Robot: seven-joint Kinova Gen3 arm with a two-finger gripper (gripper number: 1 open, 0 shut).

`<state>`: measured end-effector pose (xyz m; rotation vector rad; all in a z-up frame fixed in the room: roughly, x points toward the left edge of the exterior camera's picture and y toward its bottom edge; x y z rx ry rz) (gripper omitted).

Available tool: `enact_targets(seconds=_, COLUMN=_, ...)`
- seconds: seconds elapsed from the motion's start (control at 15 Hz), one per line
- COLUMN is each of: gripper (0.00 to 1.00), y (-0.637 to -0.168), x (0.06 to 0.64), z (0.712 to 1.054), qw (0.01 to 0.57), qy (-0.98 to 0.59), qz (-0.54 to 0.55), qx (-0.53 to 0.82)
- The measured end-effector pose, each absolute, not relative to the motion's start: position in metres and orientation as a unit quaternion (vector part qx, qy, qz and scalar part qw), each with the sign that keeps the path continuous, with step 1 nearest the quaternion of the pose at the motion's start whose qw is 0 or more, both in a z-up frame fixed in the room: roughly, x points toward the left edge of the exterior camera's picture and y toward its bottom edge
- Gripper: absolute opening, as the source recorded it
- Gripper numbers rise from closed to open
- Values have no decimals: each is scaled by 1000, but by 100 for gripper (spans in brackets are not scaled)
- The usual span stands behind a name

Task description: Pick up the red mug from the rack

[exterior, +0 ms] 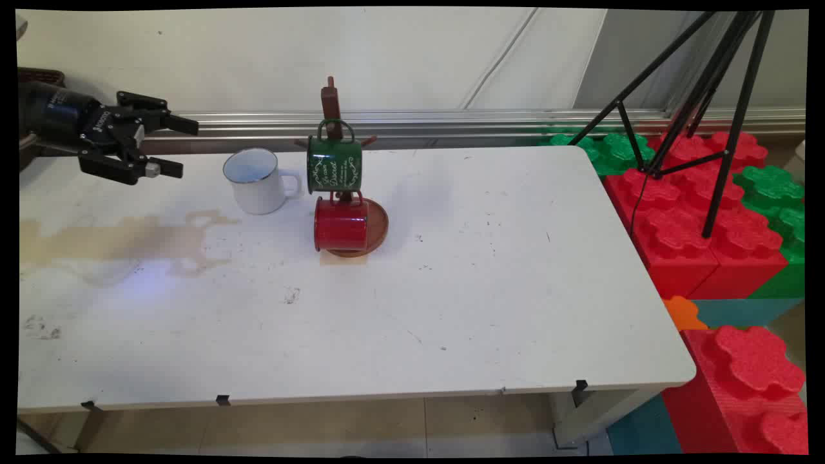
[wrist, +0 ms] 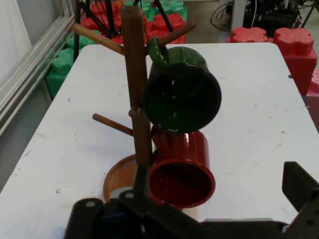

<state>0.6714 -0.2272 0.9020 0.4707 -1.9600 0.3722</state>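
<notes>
The white mug [wrist: 118,193] is almost wholly hidden behind the gripper's [wrist: 209,219] black linkage in the hand view. The gripper's lower part is cut off by the bottom edge. In the main view, the green mug [exterior: 334,164] hides much of the wooden mug tree [exterior: 331,103], and its white lettering is too small to read.

Surface: a white table [exterior: 451,309], scuffed and speckled, is seen across most of the frame.
Shadow: a brownish shadow of the arm and gripper is cast over the left part.
Upper middle: a white mug [exterior: 254,182] is stood upright, handle to the right.
Beside it: the round base of a wooden mug stand [exterior: 377,225] is set just right of the mug.
Stand load: a green mug [exterior: 334,164] and a red mug [exterior: 341,224] are hung on it.
</notes>
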Motion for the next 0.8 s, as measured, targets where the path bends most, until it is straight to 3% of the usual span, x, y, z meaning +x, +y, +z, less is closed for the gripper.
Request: enact_targets(seconds=0.8, gripper=100, y=-241, x=647, z=867, qw=516, qy=-818, qz=154, qx=204)
